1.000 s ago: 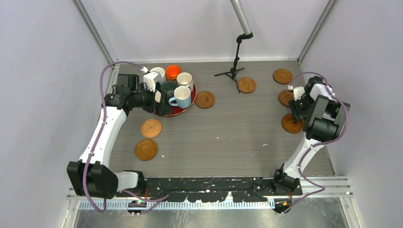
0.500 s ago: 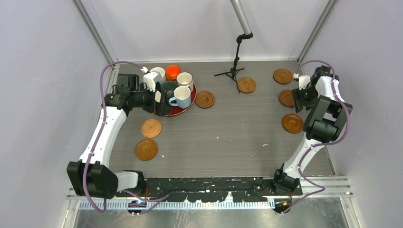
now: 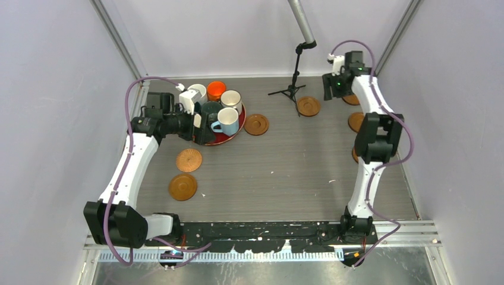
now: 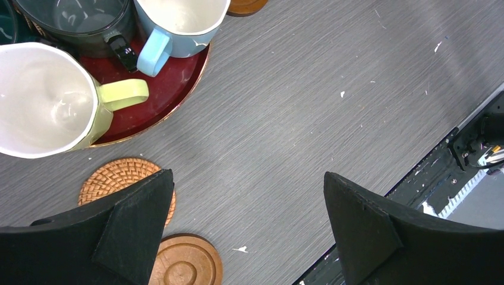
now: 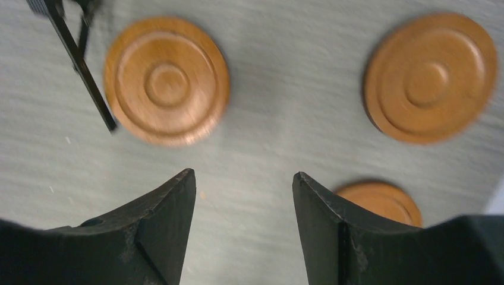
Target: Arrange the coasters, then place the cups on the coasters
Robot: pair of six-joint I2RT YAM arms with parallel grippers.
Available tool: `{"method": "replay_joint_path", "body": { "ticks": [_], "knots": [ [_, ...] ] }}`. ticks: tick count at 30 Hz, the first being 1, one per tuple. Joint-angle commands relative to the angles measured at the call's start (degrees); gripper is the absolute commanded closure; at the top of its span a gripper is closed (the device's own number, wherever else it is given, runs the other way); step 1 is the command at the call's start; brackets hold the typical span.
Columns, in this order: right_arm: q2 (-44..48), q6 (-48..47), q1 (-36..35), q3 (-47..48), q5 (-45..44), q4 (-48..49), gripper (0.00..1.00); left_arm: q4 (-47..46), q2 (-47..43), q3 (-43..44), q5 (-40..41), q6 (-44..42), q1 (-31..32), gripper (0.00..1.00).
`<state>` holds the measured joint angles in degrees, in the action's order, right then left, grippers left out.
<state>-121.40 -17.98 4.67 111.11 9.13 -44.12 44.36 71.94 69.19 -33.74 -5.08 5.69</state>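
Coasters [image 3: 182, 186] lie scattered, by the look of it not yet arranged: two sit ahead of the right gripper [image 5: 243, 174], one to each side, and a third peeks out beside one finger. Its jaws stand apart, empty. The cups [image 4: 44, 101] (none yet on a coaster) crowd the red tray [image 4: 160, 89] ahead of the wide-open, empty left gripper [image 4: 248, 174]. Nearly all the work remains.

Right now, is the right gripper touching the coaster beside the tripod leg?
Apart. The right wrist view shows a strip of bare table between the open right gripper and the coaster. Nothing lies between its fingers.
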Motion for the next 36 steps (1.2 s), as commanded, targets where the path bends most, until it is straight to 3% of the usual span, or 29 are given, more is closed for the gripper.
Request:
{"method": "replay_joint_path", "body": {
  "ticks": [1, 9, 25, 28, 36],
  "knots": [
    [-8.2, 8.9, -2.4, 7.7, -2.0, 4.3, 0.34, -1.6, 0.0, 2.0, 0.4, -0.6, -0.3, 0.00],
    [-16.2, 10.4, -4.7, 14.7, -3.9, 4.8, 0.28, -1.9, 0.9, 1.9, 1.0, -1.1, -0.3, 0.00],
    [-21.2, 8.3, -8.3, 16.7, -6.3, 5.3, 0.28, -1.9, 1.6, 1.9, 1.6, -1.5, -0.3, 0.00],
    [-21.4, 7.5, -8.3, 16.1, -7.6, 4.8, 0.31, -2.0, 1.6, 1.8, 1.6, -1.5, -0.3, 0.00],
    [-20.4, 6.5, -5.5, 14.3, -12.1, 4.8, 0.50, -1.8, 1.5, 1.8, 1.7, -2.0, -0.3, 0.00]
  ]
}}
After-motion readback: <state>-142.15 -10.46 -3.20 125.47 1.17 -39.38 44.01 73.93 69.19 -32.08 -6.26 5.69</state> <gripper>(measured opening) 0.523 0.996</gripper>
